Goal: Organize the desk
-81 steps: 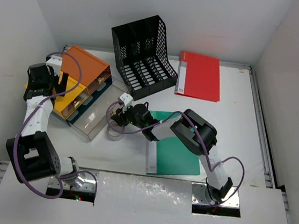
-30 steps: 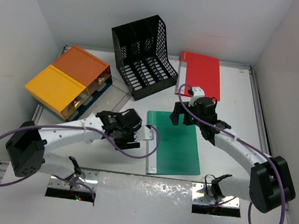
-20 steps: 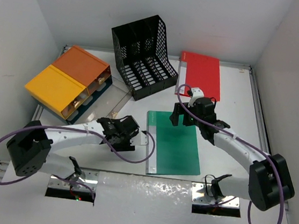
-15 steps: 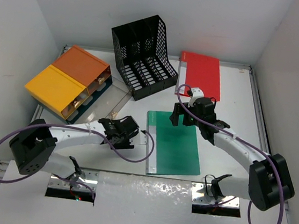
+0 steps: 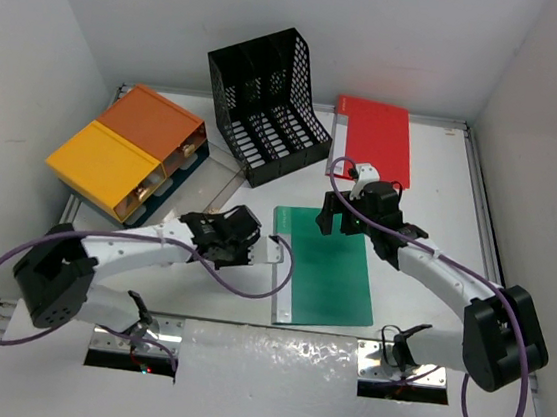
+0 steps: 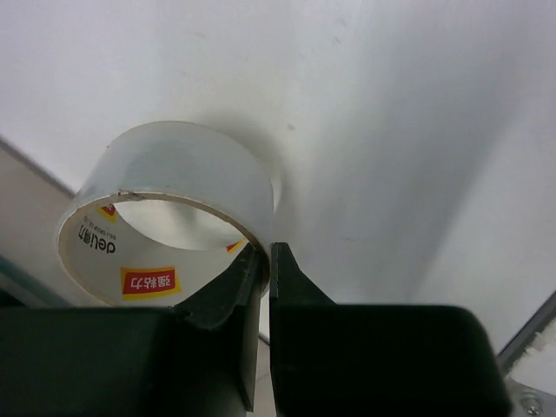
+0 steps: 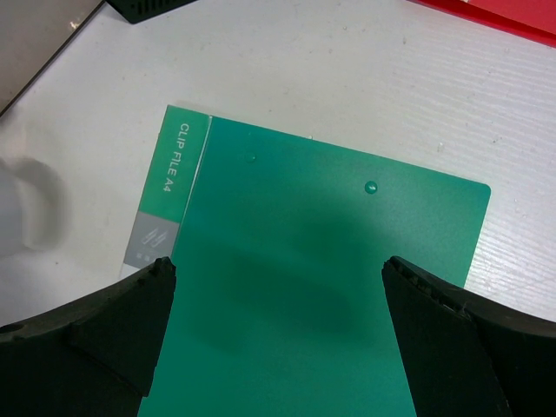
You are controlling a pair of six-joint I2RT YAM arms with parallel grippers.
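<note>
Left claw (image 6: 265, 261): pinching tape roll (image 6: 165, 187) wall; lift it straight up.
Right claw (image 7: 276, 271): spread over green folder (image 7: 347, 226); hold clear.

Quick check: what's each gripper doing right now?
Left gripper: closed, fingers pinching the wall of the clear tape roll.
Right gripper: open, holding nothing, above the green clip file.

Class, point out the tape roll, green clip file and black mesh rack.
tape roll (image 6: 187, 165), left wrist view, outer wall.
green clip file (image 7: 313, 287), right wrist view, cover.
black mesh rack (image 5: 269, 117), top external view, dividers.
</note>
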